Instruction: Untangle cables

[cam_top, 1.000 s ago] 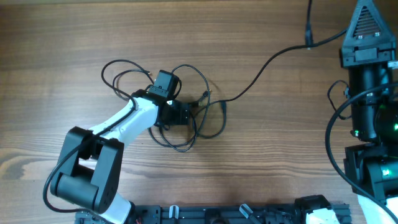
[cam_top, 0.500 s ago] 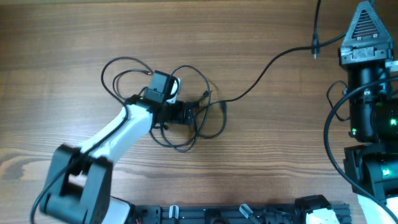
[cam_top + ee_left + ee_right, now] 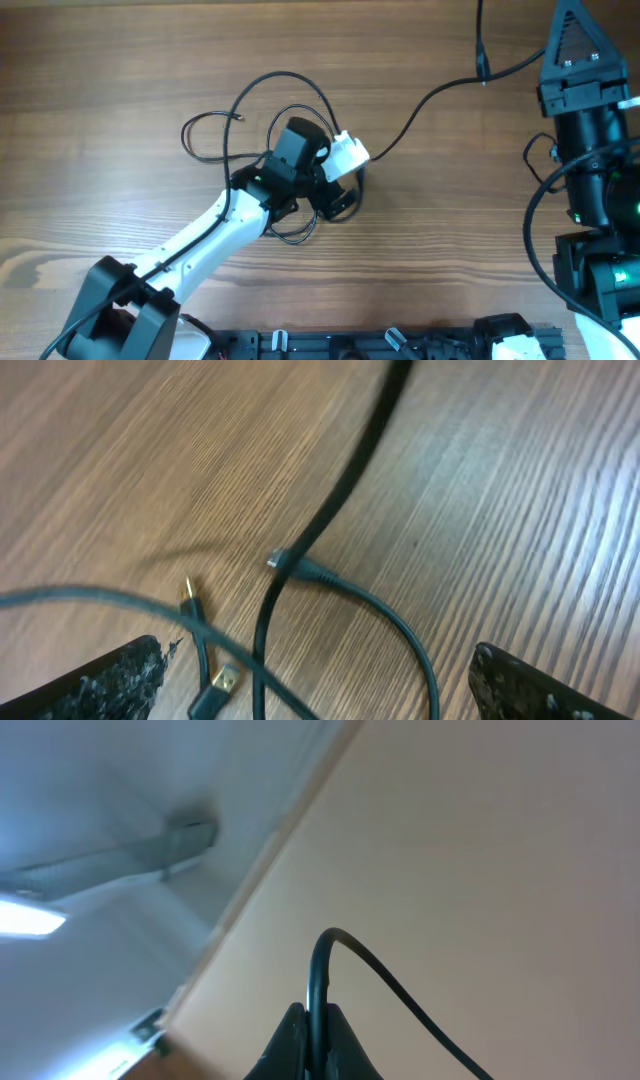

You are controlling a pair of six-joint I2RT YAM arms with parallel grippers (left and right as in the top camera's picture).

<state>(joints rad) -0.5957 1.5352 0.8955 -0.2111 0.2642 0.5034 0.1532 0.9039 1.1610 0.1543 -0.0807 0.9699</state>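
The cables (image 3: 290,106) lie as a tangle of thin black loops in the middle of the wooden table. My left gripper (image 3: 336,196) sits low over the tangle's right side, open. In the left wrist view both fingers (image 3: 100,682) flank a cable loop (image 3: 400,622), a gold USB plug (image 3: 222,681) and a small jack plug (image 3: 188,594), gripping none of them. One long cable (image 3: 430,98) runs from the tangle up to the right. My right gripper (image 3: 574,15) is raised at the far right, shut on a black cable (image 3: 322,960) that stands between its jaws (image 3: 308,1017).
The right arm's black body (image 3: 595,190) with its own thick cabling fills the right edge. A black rail (image 3: 380,342) runs along the table's near edge. The right wrist view faces a wall and ceiling.
My left arm swung right and turned, now over the tangle's right side. The loops stayed in place. The right gripper and its held cable moved slightly left.
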